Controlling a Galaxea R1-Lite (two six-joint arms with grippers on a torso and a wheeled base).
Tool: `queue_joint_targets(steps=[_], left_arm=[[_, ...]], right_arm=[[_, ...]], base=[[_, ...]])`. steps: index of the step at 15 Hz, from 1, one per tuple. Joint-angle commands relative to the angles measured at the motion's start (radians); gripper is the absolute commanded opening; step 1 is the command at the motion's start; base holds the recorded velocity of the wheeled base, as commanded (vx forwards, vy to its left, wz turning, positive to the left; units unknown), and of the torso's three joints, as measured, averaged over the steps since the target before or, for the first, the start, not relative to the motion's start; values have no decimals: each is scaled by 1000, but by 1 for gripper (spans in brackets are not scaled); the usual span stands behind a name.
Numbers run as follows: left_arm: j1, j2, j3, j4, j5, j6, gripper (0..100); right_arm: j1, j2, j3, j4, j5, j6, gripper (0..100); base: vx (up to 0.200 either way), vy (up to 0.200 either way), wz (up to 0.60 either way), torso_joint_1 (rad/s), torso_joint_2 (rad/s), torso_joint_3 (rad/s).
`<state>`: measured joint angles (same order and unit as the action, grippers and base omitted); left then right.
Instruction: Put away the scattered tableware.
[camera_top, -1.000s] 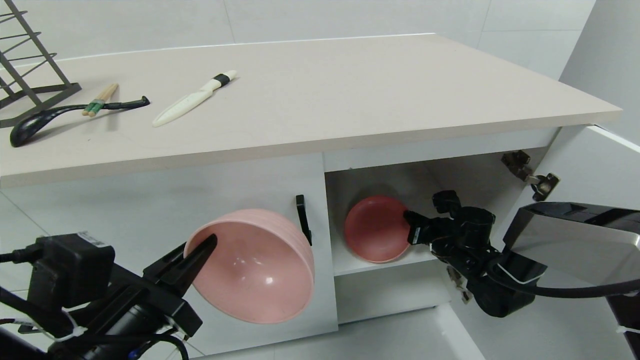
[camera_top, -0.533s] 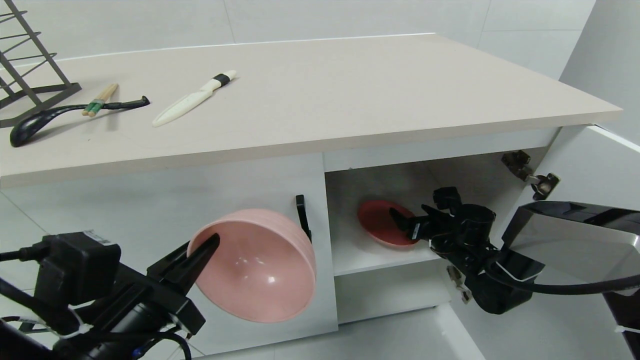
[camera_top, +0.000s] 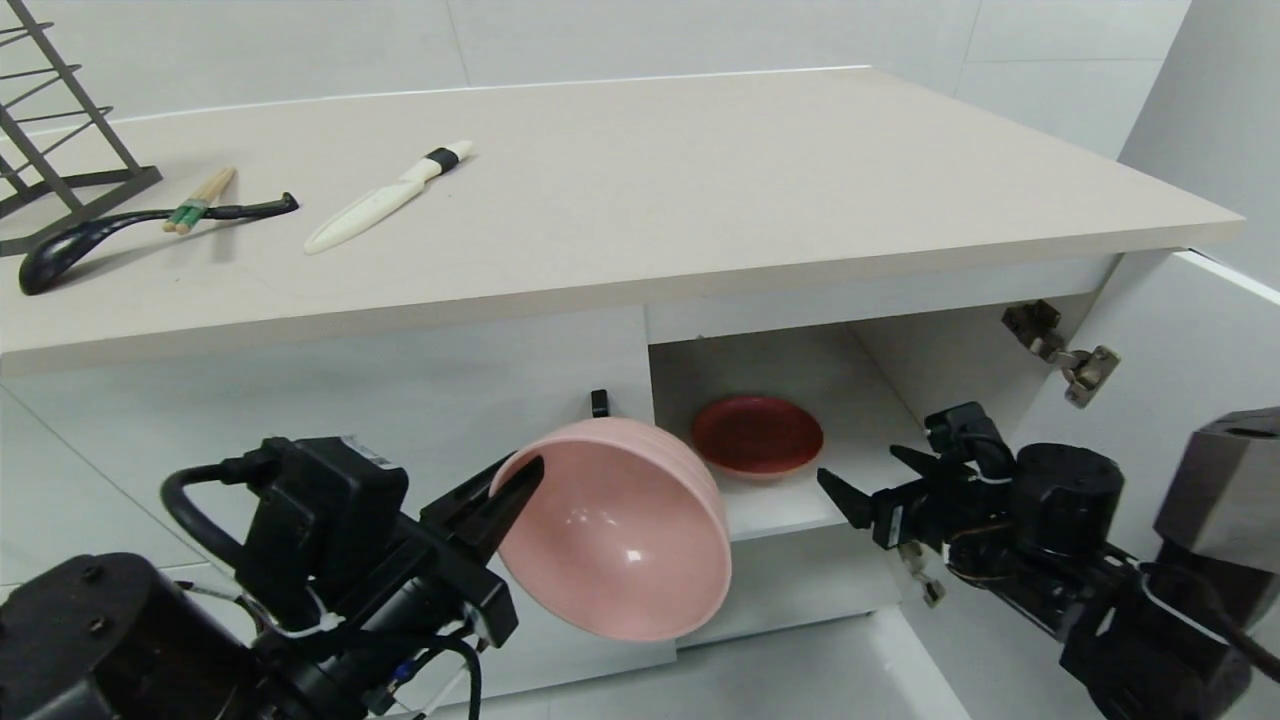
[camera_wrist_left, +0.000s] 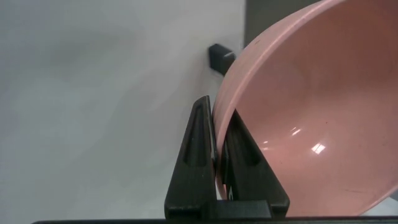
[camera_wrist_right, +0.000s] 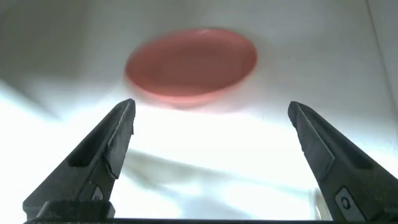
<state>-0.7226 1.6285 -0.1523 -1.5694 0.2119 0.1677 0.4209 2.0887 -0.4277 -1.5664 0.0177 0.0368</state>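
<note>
Pinches pink bowl (camera_top: 625, 540) by the rim with left pincer (camera_top: 525, 478), one finger inside, one outside. Holds it tilted on its side in the air, before the inner edge of the closed cupboard door (camera_top: 300, 400) and its black handle (camera_top: 599, 402), overlapping the near corner of the open compartment. Finds red plate (camera_top: 757, 435) flat on the shelf (camera_top: 790, 505), bare shelf behind it, in front and to its right. Has right pincer (camera_top: 862, 468) spread wide, gripping nothing, outside the shelf's front edge, apart from the plate. Sees knife (camera_top: 385, 197), black spoon (camera_top: 70, 245) and chopsticks (camera_top: 200, 198) on the bench (camera_top: 750, 180), at its left, back from the front edge.
</note>
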Motion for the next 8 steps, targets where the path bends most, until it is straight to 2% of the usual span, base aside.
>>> queue_joint_targets(steps=[1,2,4,5,8], left_arm=[[-28,51,-30,-1,1,7,0],[-61,79,-53,-1,3,19,0],[-89,103,-64,-1,6,42,0],[-109,146,-105,-1,9,73,0],[-144,225,-208,-1,9,124,0]], right_arm=[[32,-197,152,-4,-1,-18,100],[42,-291,242,-4,1,-18,100],[44,-358,328,-4,2,-23,100],[44,-398,368,-4,2,-25,100],[41,-435,391,-4,1,-138,100]], base=[[0,0,0,0,0,0],[0,0,0,0,0,0],[0,0,0,0,0,0],[0,0,0,0,0,0],[0,0,0,0,0,0]])
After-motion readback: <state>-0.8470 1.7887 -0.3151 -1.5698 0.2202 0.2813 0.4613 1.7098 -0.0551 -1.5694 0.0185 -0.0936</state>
